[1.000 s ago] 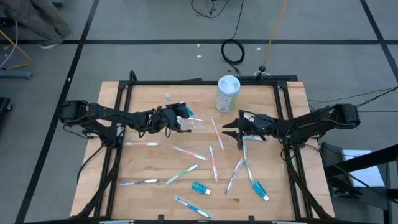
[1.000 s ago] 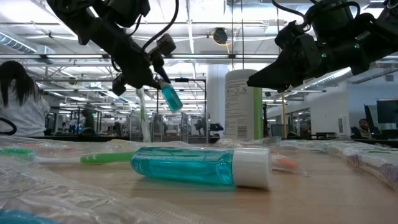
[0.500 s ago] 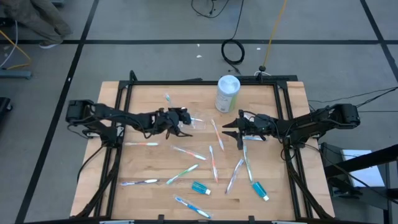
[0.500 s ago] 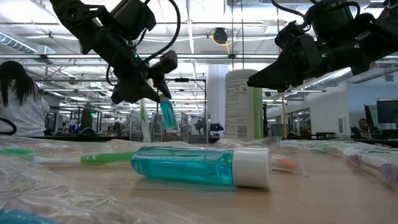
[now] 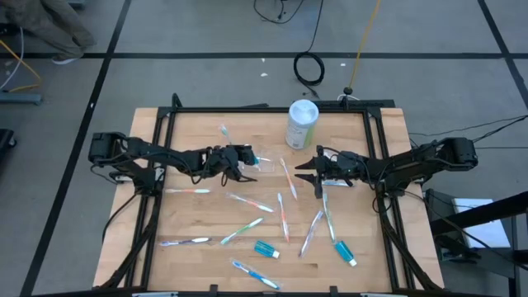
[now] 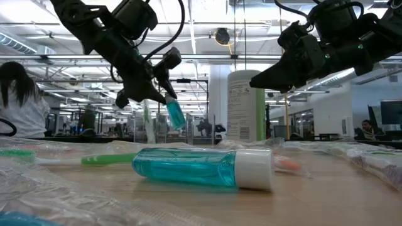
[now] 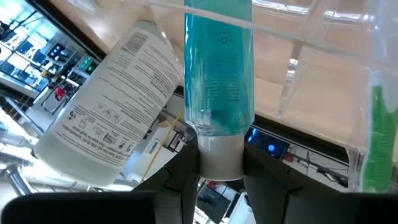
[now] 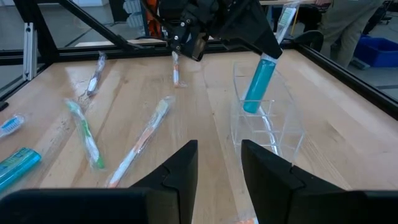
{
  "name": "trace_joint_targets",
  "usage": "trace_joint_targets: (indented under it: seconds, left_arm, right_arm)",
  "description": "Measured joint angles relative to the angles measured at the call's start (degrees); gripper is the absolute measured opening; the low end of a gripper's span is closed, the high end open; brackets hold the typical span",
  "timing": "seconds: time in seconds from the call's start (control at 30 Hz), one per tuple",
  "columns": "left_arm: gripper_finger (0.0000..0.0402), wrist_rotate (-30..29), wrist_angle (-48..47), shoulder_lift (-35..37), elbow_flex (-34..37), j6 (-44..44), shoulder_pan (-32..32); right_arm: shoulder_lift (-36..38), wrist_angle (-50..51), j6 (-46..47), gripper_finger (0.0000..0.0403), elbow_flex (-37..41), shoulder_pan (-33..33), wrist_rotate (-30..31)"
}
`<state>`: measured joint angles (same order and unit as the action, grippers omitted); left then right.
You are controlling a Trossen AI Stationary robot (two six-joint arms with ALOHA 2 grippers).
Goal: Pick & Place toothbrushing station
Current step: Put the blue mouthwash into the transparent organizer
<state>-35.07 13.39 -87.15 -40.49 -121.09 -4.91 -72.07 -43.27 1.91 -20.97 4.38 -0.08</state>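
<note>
Blue-green toothpaste tube [image 8: 259,83] hangs cap-up from the left end effector [image 5: 233,157], whose fingers clamp its white cap [image 7: 219,155]; the tube's lower end dips into the open top of a clear plastic holder [image 8: 268,118] with dividers inside, standing on the wooden table [image 5: 198,216] left of centre. In the left wrist view the tube [image 7: 218,65] runs straight out from between the fingers, with the holder's clear walls around it and a green-handled toothbrush [image 7: 375,137] inside the clear wall beside it. A white-and-green canister [image 5: 301,124] stands upright near the table's far edge.

Between canister and near edge, wrapped toothbrushes [image 5: 283,213] lie scattered flat, along with two more toothpaste tubes: one [image 5: 266,249] near the middle front, one [image 5: 344,252] to the right of it. The low view shows a tube [image 6: 202,167] lying on its side close to the camera.

Over the table's right half the right end effector [image 5: 309,174] hovers with its fingers parted, holding nothing.
</note>
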Motion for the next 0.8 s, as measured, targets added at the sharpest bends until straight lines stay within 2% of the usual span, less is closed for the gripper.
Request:
trace_joint_targets:
  seconds: [0.63,0.8]
  left_arm:
    - [0.0115,3.70,0.57,0.00,0.00,7.23,0.00]
    - [0.0148,3.66,0.72,0.00,0.00,7.24,0.00]
  right_arm:
    - [0.00,0.01,-1.54,0.0114,0.00,0.01,-0.02]
    - [0.00,0.01,-2.92,0.0114,0.00,0.01,-0.02]
